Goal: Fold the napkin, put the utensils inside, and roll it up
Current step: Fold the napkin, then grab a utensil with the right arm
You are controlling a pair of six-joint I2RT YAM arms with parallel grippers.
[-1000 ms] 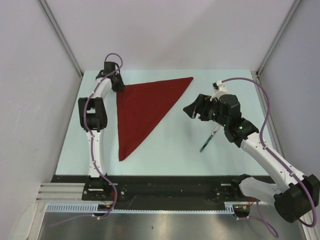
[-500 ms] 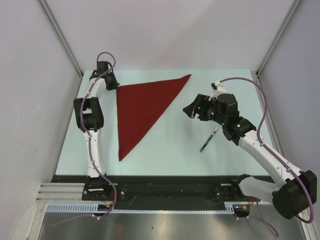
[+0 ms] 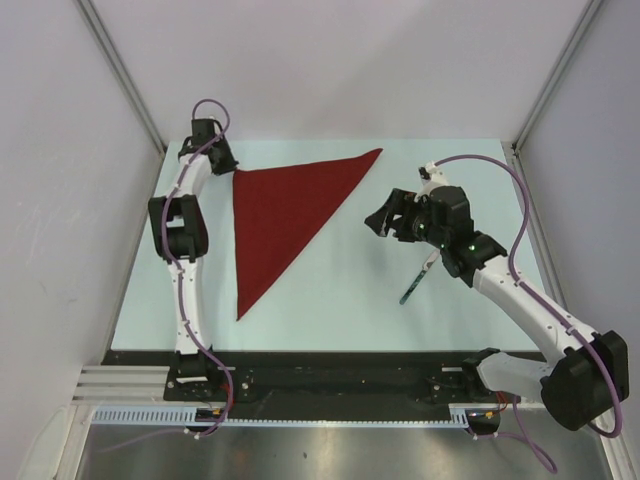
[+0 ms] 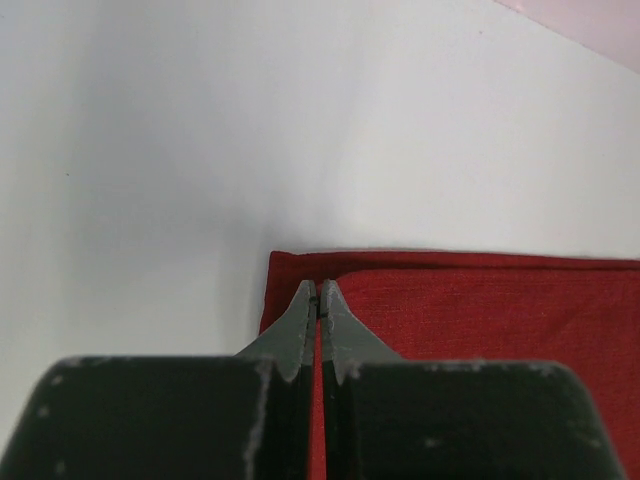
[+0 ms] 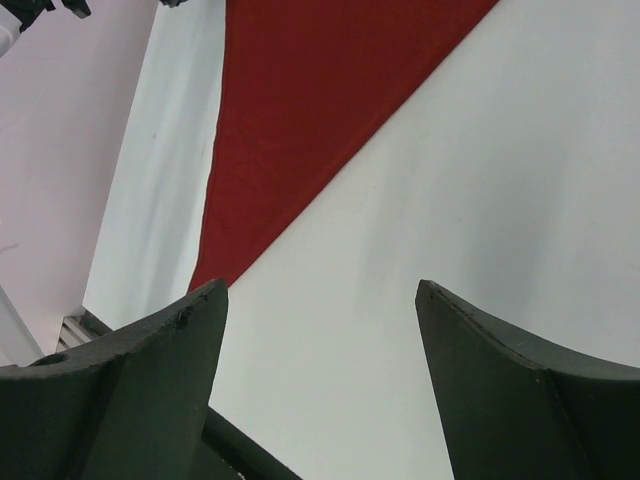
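Two closed left fingers (image 4: 300,325) poised at napkin (image 4: 480,300) corner.

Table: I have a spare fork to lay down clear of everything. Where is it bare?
Bare: the wedge between the long slanted edge of the napkin and the utensil, down to the near edge of the table. Crowded: the far left corner, where the left gripper sits at the napkin's corner, and around the right gripper.

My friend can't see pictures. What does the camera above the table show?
A dark red napkin folded into a triangle lies on a pale table. The left gripper, shut, sits by its far left corner; the right gripper hangs open to its right. A slim utensil lies partly under the right arm.
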